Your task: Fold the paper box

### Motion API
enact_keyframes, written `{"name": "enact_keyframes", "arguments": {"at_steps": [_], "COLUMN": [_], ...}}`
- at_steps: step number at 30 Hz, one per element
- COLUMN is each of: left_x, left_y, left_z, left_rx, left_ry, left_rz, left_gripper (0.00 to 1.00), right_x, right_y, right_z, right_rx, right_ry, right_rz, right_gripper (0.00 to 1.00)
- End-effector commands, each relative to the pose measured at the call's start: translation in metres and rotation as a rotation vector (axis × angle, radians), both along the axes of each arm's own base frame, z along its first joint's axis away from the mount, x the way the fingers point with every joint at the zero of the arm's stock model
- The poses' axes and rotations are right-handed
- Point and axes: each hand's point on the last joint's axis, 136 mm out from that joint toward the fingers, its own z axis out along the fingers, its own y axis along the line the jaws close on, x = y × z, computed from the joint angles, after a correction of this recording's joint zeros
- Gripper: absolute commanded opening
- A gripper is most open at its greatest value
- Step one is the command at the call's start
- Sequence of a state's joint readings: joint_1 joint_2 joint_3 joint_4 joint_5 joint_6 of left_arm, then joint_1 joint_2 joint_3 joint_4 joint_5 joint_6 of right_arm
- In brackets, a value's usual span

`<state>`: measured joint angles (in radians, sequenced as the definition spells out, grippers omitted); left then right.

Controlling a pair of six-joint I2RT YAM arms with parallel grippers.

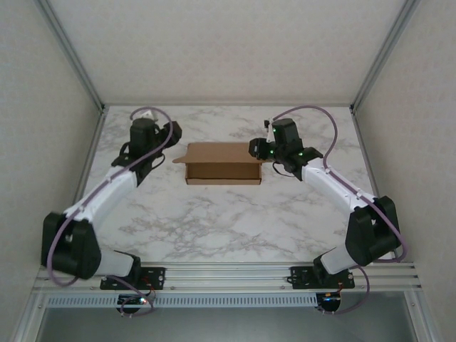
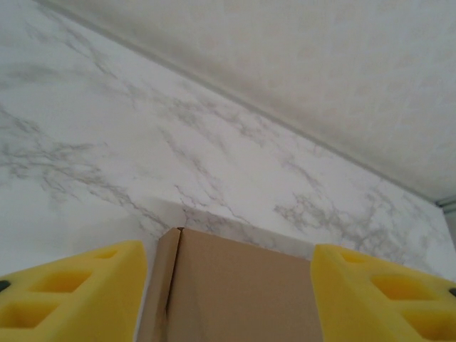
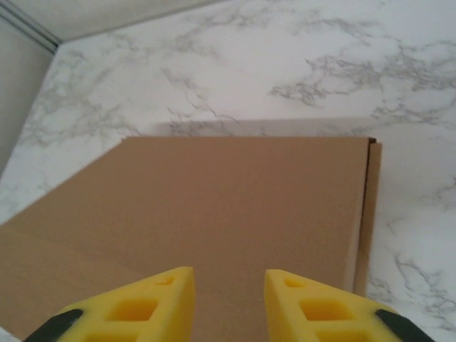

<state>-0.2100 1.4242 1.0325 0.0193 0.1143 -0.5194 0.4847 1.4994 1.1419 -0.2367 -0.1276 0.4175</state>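
The left arm and the right arm are showing smooth white shells between chunky black joints, and each is trailing a thin purple cable looping from wrist to base. Small green lights are glowing on the right wrist. The left gripper and the right gripper are showing bright yellow wedge-shaped fingers with rectangular hollows, turning black at their roots.

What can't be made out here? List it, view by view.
- Top external: the paper box is too small to show tabs, slits or which flaps are tucked.
- Left wrist: the bottom edge cuts off the box between the left pincer's fingers; contact can't be told.
- Right wrist: the right pincer and the frame edge hide the box's near side.
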Motion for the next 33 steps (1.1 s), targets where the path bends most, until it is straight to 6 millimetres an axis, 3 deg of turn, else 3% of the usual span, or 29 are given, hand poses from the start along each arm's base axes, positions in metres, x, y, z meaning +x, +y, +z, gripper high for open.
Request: {"name": "enact_keyframes", "arguments": {"at_steps": [1, 4, 6, 12, 17, 21, 33], "left_x": [-0.001, 0.003, 0.004, 0.002, -0.004, -0.004, -0.01], "left_y": [-0.011, -0.012, -0.013, -0.015, -0.027, -0.031, -0.034], "left_z": [-0.039, -0.061, -0.076, -0.107, -0.14, -0.147, -0.165], "left_rx": [-0.029, -0.061, -0.076, -0.096, -0.128, -0.136, -0.142], "left_ry": [0.141, 0.178, 0.206, 0.236, 0.299, 0.315, 0.372], "left_rz": [-0.1, -0.107, -0.117, -0.151, -0.213, -0.236, -0.252], "left_gripper": [0.63, 0.64, 0.63, 0.64, 0.64, 0.64, 0.63], "right_x": [-0.012, -0.019, -0.02, -0.003, 0.019, 0.029, 0.022], "right_y": [-0.002, 0.003, 0.001, -0.027, -0.044, -0.046, -0.037], "right_z": [-0.034, -0.053, -0.056, -0.02, -0.037, -0.062, -0.104], "right_rx": [-0.108, -0.11, -0.123, -0.176, -0.162, -0.041, 0.001], "right_ry": [0.112, 0.175, 0.183, 0.07, 0.184, 0.308, 0.424], "right_rz": [0.074, 0.106, 0.104, -0.03, -0.095, -0.102, -0.048], "right_gripper": [0.33, 0.4, 0.44, 0.72, 0.73, 0.72, 0.71]}}
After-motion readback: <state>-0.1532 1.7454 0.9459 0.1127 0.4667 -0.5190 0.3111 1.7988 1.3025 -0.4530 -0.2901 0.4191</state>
